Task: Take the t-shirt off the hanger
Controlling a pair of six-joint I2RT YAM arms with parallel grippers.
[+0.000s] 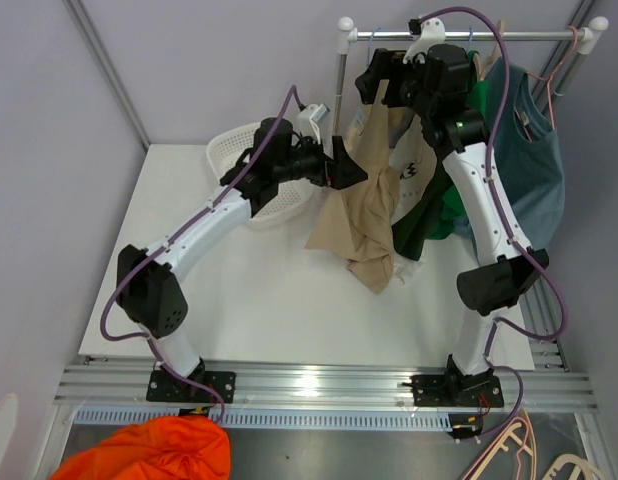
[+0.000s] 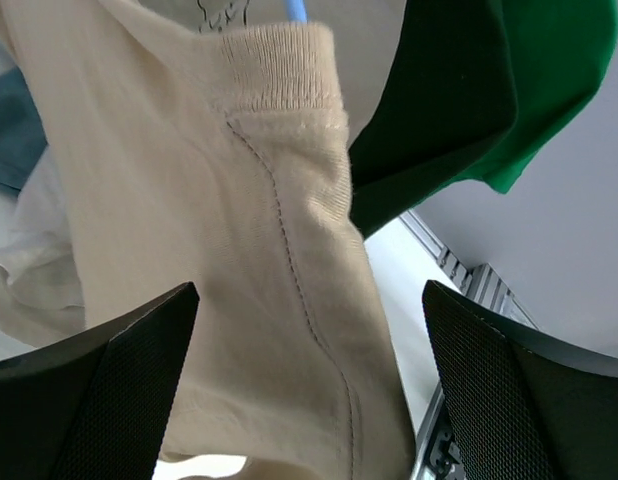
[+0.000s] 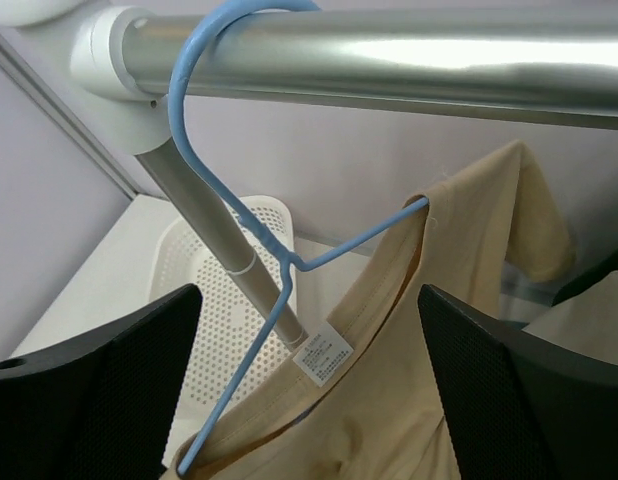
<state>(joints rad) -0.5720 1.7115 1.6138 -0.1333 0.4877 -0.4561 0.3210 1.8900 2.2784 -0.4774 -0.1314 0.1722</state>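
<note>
A beige t-shirt point(image 1: 364, 190) hangs on a blue wire hanger point(image 3: 179, 110) hooked over the metal rail point(image 1: 509, 36). My left gripper point(image 1: 339, 170) is open at the shirt's left side. In the left wrist view its jaws point(image 2: 311, 300) stand wide apart with the ribbed sleeve and seam of the shirt point(image 2: 239, 200) between them. My right gripper point(image 1: 384, 75) is open just under the rail. In the right wrist view its jaws point(image 3: 309, 300) frame the hanger's neck, the shirt's collar point(image 3: 469, 260) and the white label point(image 3: 324, 355).
A dark green shirt point(image 1: 444, 200) and a teal tank top point(image 1: 539, 160) hang to the right on the same rail. A white perforated basket point(image 1: 239, 150) sits behind the left arm. An orange cloth point(image 1: 159, 455) and spare hangers point(image 1: 509, 450) lie below the table's near edge.
</note>
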